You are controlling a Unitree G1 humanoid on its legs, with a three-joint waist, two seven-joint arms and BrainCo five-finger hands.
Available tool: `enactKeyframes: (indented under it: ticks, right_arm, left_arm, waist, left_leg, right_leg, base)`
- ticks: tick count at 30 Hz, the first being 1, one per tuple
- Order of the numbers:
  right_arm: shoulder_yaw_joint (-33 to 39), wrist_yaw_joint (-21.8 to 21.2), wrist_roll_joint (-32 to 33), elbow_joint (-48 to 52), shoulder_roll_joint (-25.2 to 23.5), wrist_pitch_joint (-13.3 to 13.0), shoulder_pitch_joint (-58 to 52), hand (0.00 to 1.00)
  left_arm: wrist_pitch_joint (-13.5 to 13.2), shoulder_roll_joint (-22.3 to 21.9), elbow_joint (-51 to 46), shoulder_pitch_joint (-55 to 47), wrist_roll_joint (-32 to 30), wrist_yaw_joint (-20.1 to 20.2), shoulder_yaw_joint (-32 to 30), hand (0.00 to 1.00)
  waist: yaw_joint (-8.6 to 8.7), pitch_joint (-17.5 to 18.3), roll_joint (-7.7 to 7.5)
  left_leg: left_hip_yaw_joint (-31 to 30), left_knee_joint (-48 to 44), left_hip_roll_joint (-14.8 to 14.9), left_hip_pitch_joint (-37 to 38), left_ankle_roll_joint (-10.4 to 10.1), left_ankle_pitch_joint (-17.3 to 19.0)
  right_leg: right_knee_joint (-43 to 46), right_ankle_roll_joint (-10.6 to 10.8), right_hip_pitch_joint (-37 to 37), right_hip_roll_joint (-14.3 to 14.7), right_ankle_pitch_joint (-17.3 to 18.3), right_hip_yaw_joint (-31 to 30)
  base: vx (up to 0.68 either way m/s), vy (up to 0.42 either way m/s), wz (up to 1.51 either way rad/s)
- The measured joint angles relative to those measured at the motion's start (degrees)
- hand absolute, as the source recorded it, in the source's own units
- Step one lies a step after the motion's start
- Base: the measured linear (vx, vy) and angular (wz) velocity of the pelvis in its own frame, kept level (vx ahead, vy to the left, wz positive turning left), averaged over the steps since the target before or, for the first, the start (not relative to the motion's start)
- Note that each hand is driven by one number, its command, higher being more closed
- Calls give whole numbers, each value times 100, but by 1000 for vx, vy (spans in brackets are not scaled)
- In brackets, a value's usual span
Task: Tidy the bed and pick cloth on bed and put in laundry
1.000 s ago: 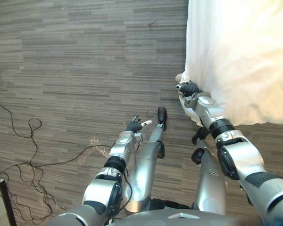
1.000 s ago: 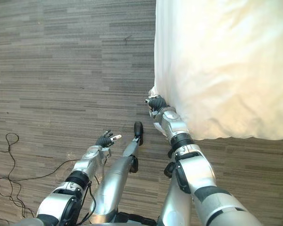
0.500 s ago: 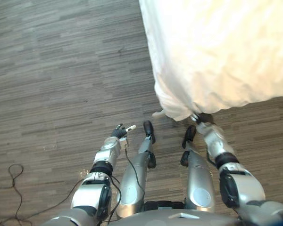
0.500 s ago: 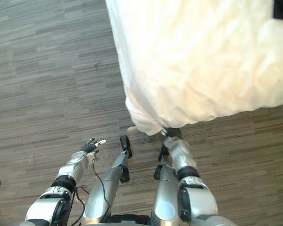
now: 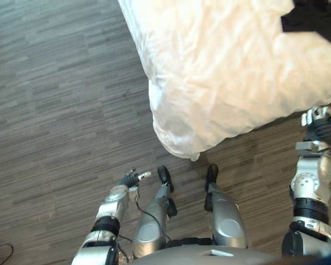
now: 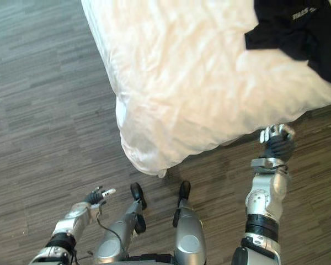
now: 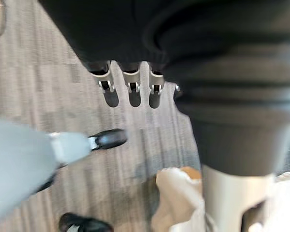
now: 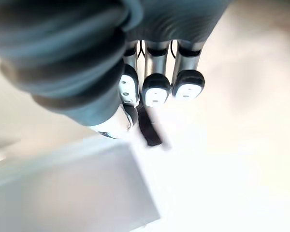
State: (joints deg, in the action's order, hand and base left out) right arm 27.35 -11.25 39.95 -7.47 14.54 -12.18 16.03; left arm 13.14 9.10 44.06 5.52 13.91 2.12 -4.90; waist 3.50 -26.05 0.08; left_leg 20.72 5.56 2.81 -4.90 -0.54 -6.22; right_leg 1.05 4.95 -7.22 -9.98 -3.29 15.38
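Empty and loosely open, the right hand [image 6: 276, 144] is held up beside the edge of the bed, over the grey plank floor [image 6: 38, 110]. It is just off the overhanging white duvet [image 6: 182, 83] and not touching it. In its own wrist view the fingers are seen relaxed against the pale bedding, with nothing pinched between them and the thumb. The left hand [image 6: 95, 195] is kept low over the floor, near the duvet's hanging corner [image 6: 149, 160], with fingers slack and nothing held.

The black garment [image 6: 300, 33] is seen lying crumpled on top of the duvet, beyond the right hand and well apart from it, untouched by either hand.

The step in hand is judged to be the approach to the garment; the pick itself is not yet begun, and the laundry step is left undone. The duvet is seen creased, so the tidying of the bed is also judged incomplete.

For the next move, the right hand would need to be carried over the duvet's edge and brought down onto the garment. The fingers would then have to be closed on a bunched fold, not on a flat layer, so that the whole piece is lifted. Care is called for so that the duvet beneath is not caught up with the cloth and dragged along
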Motion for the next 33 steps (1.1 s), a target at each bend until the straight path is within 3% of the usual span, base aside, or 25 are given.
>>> enactKeyframes:
  ticks: [4, 7, 11, 13, 16, 23, 25, 28, 33]
  right_arm:
    - [-715, -591, 179, 314, 2, 263, 371, 100]
    - [-1355, -658, 273, 121, 5, 563, 1208, 100]
    - [-1670, -203, 306, -732, 31, 810, 2431, 100]
    - [-1808, 142, 412, -1180, 40, 832, 2806, 100]
    - [-1918, 303, 439, -1277, 204, 546, 3093, 100]
    - [-1941, 698, 377, -764, 244, 58, 3329, 100]
    - [-1818, 754, 384, -476, 245, 40, 3288, 100]
    - [-1274, 755, 509, -48, 264, 18, 2963, 100]
    - [-119, 544, 1061, 247, 642, -96, 1958, 100]
  left_arm:
    - [-62, -135, 26, -92, 12, -3, 236, 0]
    - [-265, -299, 94, 232, 77, -4, 277, 0]
    - [-412, -390, 459, 945, 276, -53, 426, 0]
    - [-443, -419, 477, 1192, 300, -155, 441, 0]
    - [-523, -493, 707, 1517, 575, -377, 420, 0]
    - [-478, -885, 467, 2062, 757, -693, -450, 0]
    - [-432, -942, 212, 2083, 757, -749, -671, 0]
    - [-256, -901, -150, 2179, 828, -832, -1065, 0]
    - [8, -603, -493, 2273, 1216, -917, -1329, 0]
  waist:
    - [-1, 72, 146]
    - [-72, 50, 367]
    - [-298, -12, 649]
    - [-390, -48, 713]
    - [-430, -92, 794]
    - [-477, -101, 771]
    - [-488, -114, 746]
    - [-557, -225, 568]
    - [-472, -384, 294]
  left_leg:
    - [-21, 1, -26, -169, -44, 31]
    - [-75, 0, -36, -672, -48, -70]
    - [-127, -4, -30, -1370, 48, -345]
    - [-190, -5, -30, -1681, 63, -432]
    - [-229, -6, -60, -2003, 80, -496]
    - [-80, -11, -47, -2686, 11, -497]
    - [39, -69, -27, -2819, 12, -496]
    - [272, -93, 34, -2831, 32, -480]
    - [489, -231, 173, -2937, 78, -413]
  right_leg:
    - [-19, -13, -178, -19, -22, 0]
    - [-30, -48, -656, -27, -156, 1]
    - [-14, -113, -1336, -11, -334, 3]
    - [-29, -125, -1635, -4, -401, 9]
    - [-17, -127, -1955, -17, -458, 1]
    - [7, -143, -2709, -19, -587, -127]
    - [28, -171, -2873, -19, -630, -211]
    - [140, -224, -3036, 6, -632, -348]
    - [299, -305, -3233, 95, -569, -440]
  base:
    - [21, -8, -5]
    - [-20, -9, 8]
    - [-29, -29, 10]
    - [-31, -28, 9]
    - [-11, -4, 4]
    - [-39, 13, -4]
    - [-34, 23, -22]
    - [-12, 14, -27]
    - [20, -10, -17]
